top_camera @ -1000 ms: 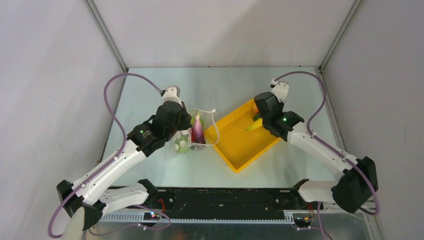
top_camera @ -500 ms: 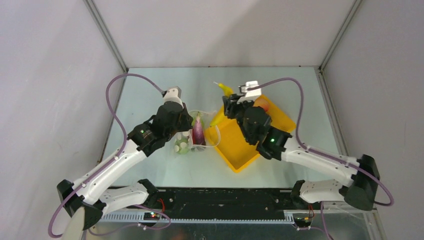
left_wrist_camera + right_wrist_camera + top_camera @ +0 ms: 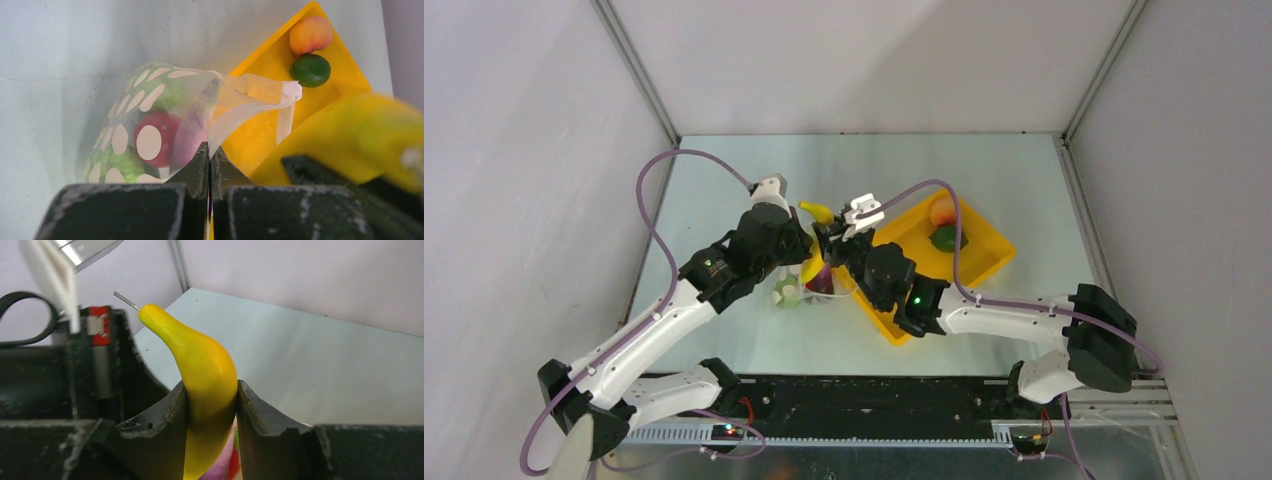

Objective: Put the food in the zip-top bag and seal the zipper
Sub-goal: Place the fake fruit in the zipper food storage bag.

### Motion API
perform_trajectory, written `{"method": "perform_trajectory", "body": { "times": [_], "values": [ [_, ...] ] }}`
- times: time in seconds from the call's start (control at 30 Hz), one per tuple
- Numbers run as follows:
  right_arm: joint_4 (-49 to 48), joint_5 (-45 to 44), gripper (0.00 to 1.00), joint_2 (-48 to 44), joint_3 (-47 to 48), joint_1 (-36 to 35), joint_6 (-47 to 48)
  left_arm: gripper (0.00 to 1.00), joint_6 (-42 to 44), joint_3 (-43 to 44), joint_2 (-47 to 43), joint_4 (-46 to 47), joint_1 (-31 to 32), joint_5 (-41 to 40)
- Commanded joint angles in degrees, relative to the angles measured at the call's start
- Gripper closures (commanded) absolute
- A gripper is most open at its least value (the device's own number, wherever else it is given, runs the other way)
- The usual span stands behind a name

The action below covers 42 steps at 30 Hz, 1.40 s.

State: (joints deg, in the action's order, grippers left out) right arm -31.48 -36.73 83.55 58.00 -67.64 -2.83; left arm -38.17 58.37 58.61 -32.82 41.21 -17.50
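The dotted zip-top bag stands on the table with its mouth held up. My left gripper is shut on the mouth edge, by the white zipper. Through the plastic I see a red tomato, a purple eggplant and green pieces. My right gripper is shut on a yellow banana, pointing upward. In the top view the banana hangs right over the bag, close to my left gripper.
The yellow tray lies right of the bag, with a peach and a green round fruit in its far corner. The right arm stretches across the tray's near half. Grey walls close the table on three sides.
My right arm has swung left from the tray to above the bag's mouth, carrying the banana. The left arm and the bag have stayed put.
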Motion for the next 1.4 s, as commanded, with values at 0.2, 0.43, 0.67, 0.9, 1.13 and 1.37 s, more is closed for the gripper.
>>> {"method": "perform_trajectory", "body": {
  "times": [0.2, 0.43, 0.67, 0.9, 1.13, 1.37],
  "values": [
    [2.32, -4.17, 0.87, 1.73, 0.26, -2.88, -14.65, 1.00, -4.05, 0.82, -3.04, 1.22, -0.30, -0.73],
    [6.08, -11.72, 0.86, 3.28, 0.26, -3.21, -16.26, 1.00, -5.36, -0.32, -4.50, 1.66, -0.31, -0.62],
    [11.05, -11.58, 0.86, 3.07, 0.27, -3.39, -19.66, 1.00, -6.34, -0.84, -4.49, 1.51, -0.25, -1.03],
    [12.74, -6.32, 0.79, 1.93, 0.27, -4.96, -19.52, 1.00, -6.43, -1.11, -4.66, 1.34, -0.26, -1.76],
    [15.66, -5.92, 0.76, 2.52, 0.23, -5.60, -20.39, 1.00, -6.61, -1.29, -4.72, 1.54, -0.25, -1.86],
    [20.34, -7.08, 0.69, 3.03, 0.25, -5.64, -23.21, 1.00, -6.40, -1.31, -4.91, 1.63, -0.26, -2.19]
  ]
}}
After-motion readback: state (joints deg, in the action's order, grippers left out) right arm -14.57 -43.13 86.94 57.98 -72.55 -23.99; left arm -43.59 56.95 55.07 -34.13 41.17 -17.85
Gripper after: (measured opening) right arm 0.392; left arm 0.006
